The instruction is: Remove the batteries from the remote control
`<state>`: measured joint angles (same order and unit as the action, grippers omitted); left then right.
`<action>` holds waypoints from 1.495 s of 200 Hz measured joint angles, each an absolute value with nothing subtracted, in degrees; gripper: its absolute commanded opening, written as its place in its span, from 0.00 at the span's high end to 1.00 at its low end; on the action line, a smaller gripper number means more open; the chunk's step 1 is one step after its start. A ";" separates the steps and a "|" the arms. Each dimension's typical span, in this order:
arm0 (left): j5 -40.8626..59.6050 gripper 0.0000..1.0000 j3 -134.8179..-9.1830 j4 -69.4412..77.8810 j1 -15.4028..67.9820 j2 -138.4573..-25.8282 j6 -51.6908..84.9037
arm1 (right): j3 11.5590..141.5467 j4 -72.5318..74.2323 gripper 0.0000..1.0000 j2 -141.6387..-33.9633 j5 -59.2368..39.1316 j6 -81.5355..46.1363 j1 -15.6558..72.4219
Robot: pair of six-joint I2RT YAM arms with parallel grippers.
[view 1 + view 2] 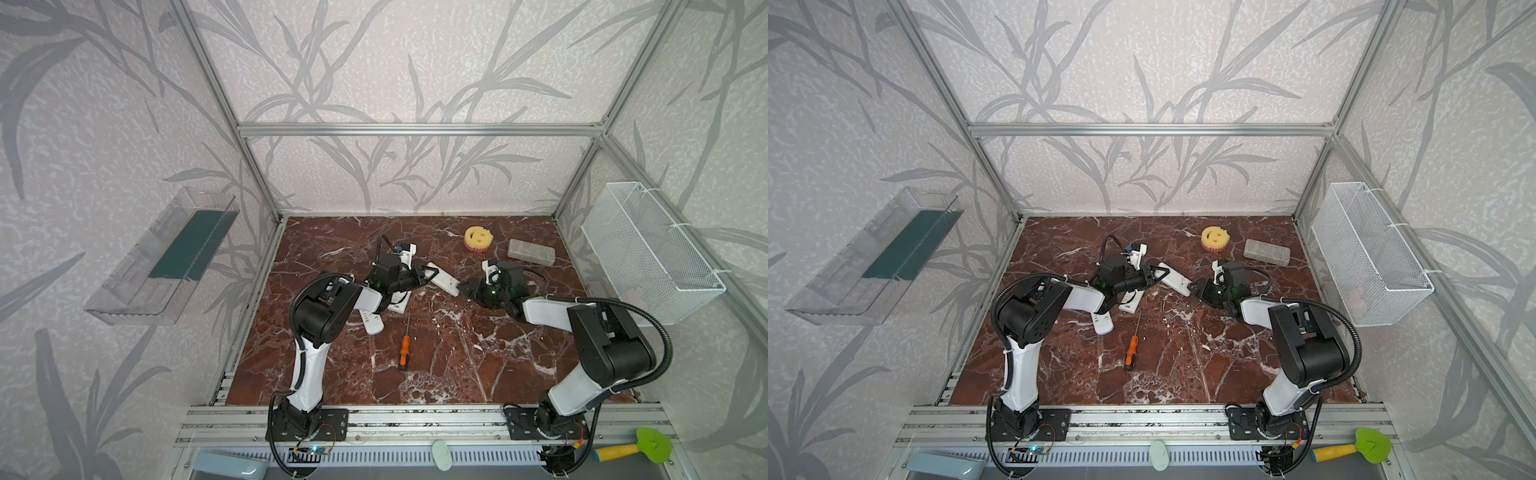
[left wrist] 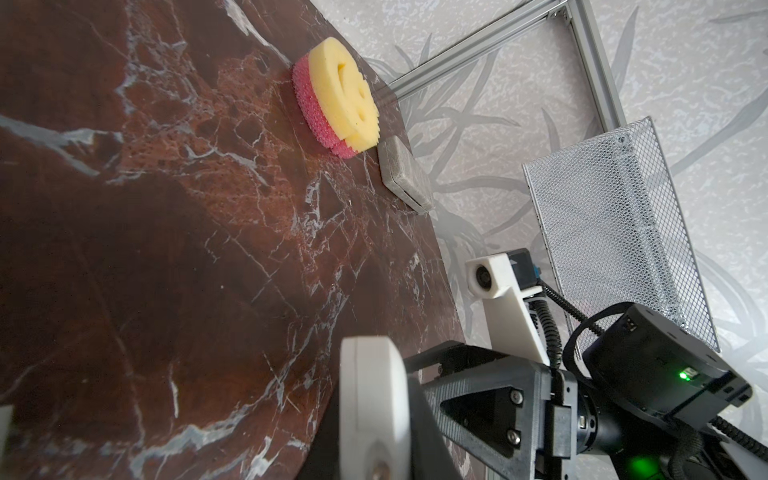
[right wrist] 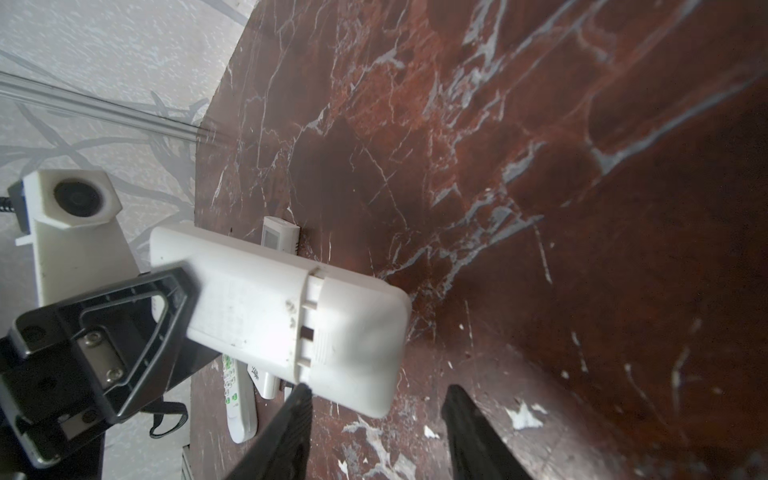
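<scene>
Marble table (image 1: pixel 457 353): remote control (image 1: pixel 444 282) held over centre.
Left gripper (image 1: pixel 428 274): clamps its 10 o'clock end, steadying.
Right gripper (image 3: pixel 378 390): spread at 4 o'clock cover (image 3: pixel 357 340), to open.

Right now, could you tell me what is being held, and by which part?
The left gripper clamps the white remote by its end opposite the battery cover; the right gripper, jaws apart, holds nothing.
</scene>
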<state>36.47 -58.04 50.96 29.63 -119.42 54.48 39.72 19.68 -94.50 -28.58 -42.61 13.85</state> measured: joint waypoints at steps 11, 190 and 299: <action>36.47 1.00 -58.04 50.83 29.65 -119.42 54.35 | 41.25 18.74 0.47 -94.70 -28.08 -41.67 14.41; 36.86 1.00 -56.14 47.57 27.77 -114.63 53.47 | 48.27 -3.49 0.47 -88.42 -12.99 -26.79 18.20; 48.56 1.00 -49.56 33.85 33.69 -106.83 48.53 | 41.30 -11.18 0.53 -75.66 -12.38 -23.97 23.31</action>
<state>48.56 -49.56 33.85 33.69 -106.83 48.53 41.30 -11.18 -75.66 -12.38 -23.97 23.31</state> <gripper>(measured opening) 0.162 0.476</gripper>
